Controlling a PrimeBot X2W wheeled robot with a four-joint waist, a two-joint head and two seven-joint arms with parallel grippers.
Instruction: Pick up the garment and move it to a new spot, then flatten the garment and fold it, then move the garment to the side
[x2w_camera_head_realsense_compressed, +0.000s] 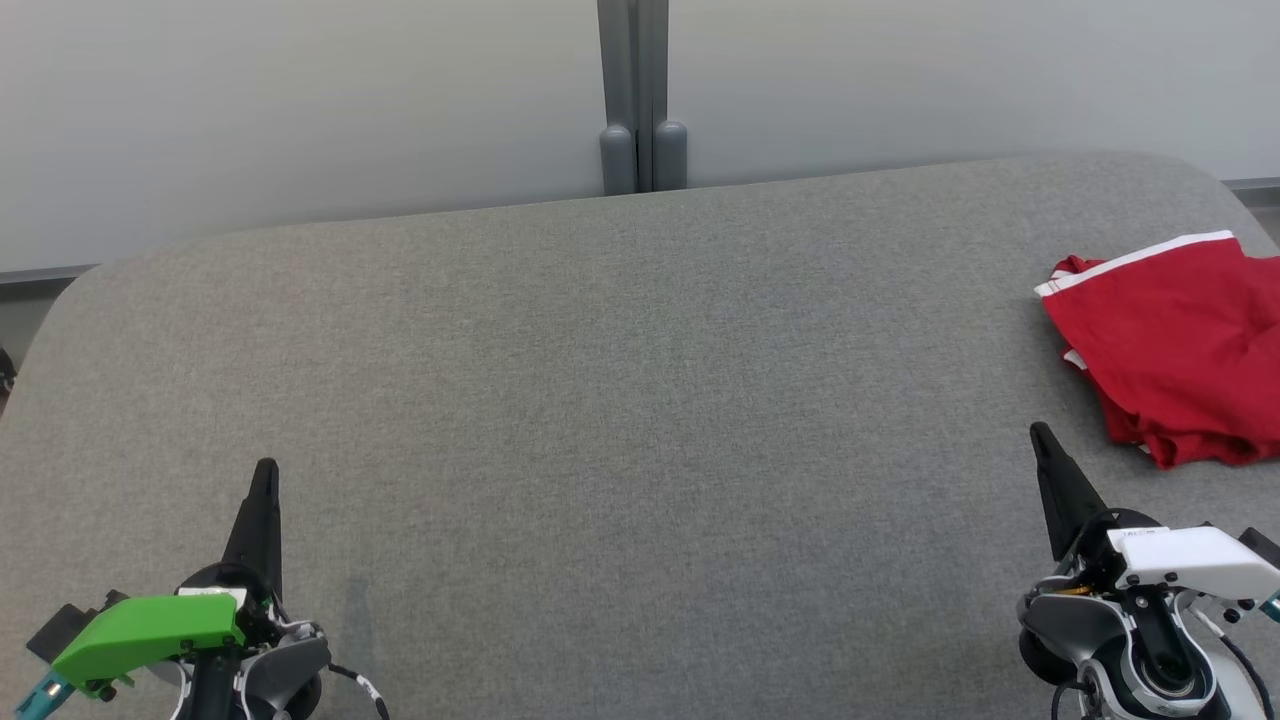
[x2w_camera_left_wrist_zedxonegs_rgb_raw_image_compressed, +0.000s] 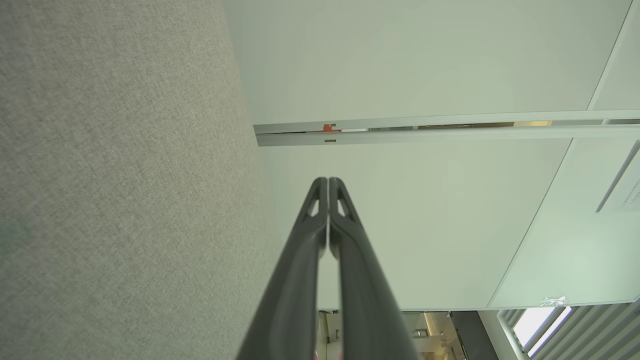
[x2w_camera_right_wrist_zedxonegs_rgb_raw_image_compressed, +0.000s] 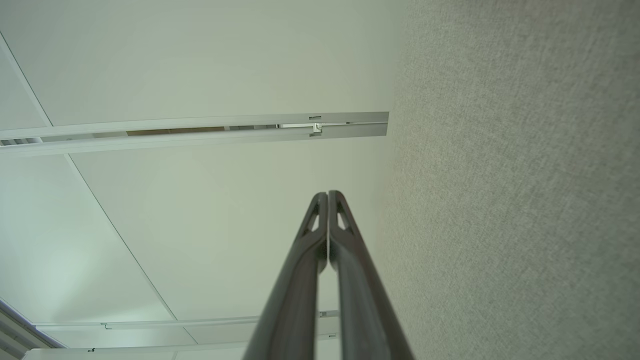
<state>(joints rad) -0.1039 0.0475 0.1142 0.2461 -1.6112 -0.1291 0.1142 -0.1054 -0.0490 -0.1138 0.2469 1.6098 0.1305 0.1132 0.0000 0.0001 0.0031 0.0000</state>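
Red white-trimmed cloth garment (x2w_camera_head_realsense_compressed: 1175, 350) lies 3 o'clock on grey fabric table (x2w_camera_head_realsense_compressed: 600, 400) | left gripper (x2w_camera_head_realsense_compressed: 266, 470), right gripper (x2w_camera_head_realsense_compressed: 1042, 435) clenched, empty | grey post (x2w_camera_head_realsense_compressed: 640, 110) 12 o'clock

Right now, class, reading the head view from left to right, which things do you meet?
Left hand, dark fingers shut, with a green plastic cover → grey upright post → crumpled red fabric garment with white trim.
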